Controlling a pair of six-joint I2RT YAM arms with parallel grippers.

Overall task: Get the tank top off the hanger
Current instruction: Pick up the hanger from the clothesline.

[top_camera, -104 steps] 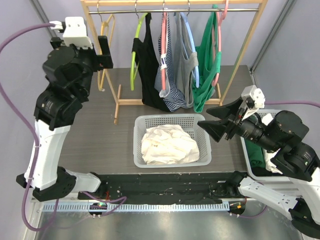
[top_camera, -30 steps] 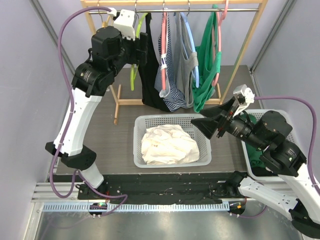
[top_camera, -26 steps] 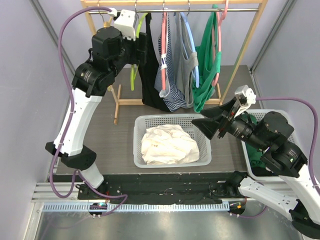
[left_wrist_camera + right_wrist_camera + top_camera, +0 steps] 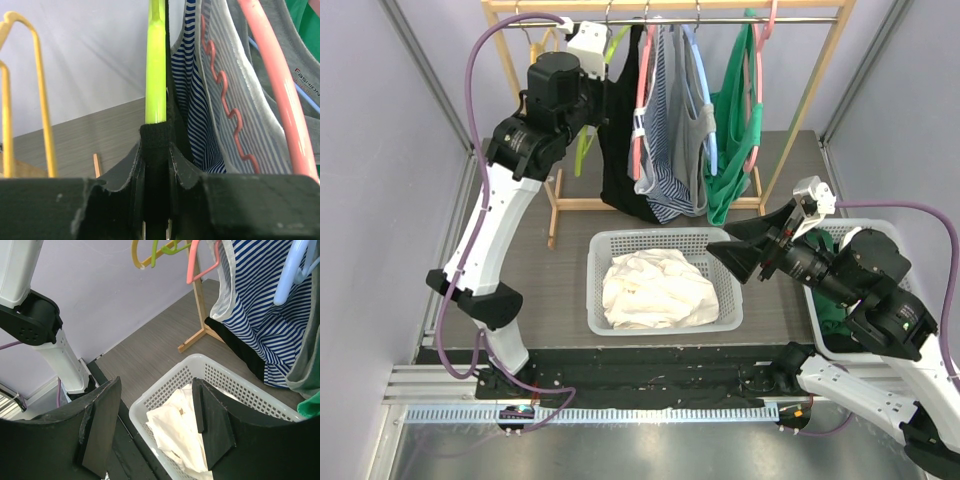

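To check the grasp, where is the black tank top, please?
Top view: the black tank top hangs at the rail's left, between left tool and striped top.

The left arm [image 4: 485, 230] stretches up and forward, its left gripper [image 4: 156, 165] pinched onto the strap of the black tank top [image 4: 156, 135]. The right arm [image 4: 880, 290] sits low, its right gripper [image 4: 155, 400] spread apart, empty, pointing left.
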